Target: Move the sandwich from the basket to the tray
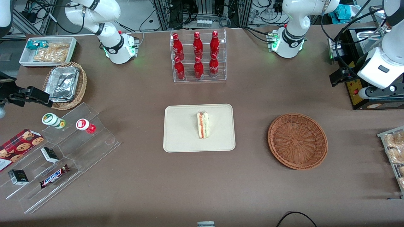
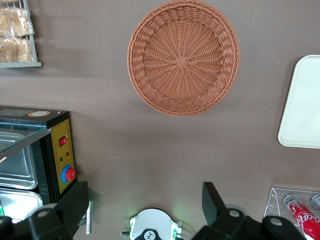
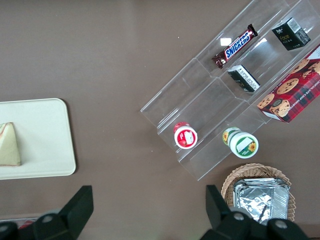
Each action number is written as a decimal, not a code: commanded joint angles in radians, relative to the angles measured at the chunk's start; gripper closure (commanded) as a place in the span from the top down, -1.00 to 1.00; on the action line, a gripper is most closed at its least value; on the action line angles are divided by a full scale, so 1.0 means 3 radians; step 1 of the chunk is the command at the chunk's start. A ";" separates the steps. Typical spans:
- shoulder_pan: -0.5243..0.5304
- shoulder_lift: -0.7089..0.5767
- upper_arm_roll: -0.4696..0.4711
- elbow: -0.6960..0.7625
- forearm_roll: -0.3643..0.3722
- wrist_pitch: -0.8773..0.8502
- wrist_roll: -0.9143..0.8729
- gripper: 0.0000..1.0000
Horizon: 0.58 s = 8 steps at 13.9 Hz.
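Sandwich [image 1: 203, 125] lies on tray [image 1: 180, 132]. Basket [image 1: 297, 141] beside tray — holds nothing. Gripper [image 2: 145, 210] released, fingers apart, raised above table near basket.

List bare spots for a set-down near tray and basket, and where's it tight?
Bare tabletop lies between the tray and the basket, and nearer the camera than both. The basket is empty. The tray is free around the sandwich. It's crowded at the acrylic stand and bottle rack. The gripper, jaws open, hangs by the black appliance.
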 commanded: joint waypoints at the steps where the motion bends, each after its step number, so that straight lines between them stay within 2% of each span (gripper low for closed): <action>1: -0.0001 0.0007 -0.0018 0.0077 -0.0035 -0.0305 -0.0122 1.00; 4: -0.0001 -0.0003 -0.0029 0.0082 -0.0071 -0.0311 -0.0408 1.00; 8: 0.0014 0.0017 -0.0018 0.0246 -0.0188 -0.0117 -0.0363 1.00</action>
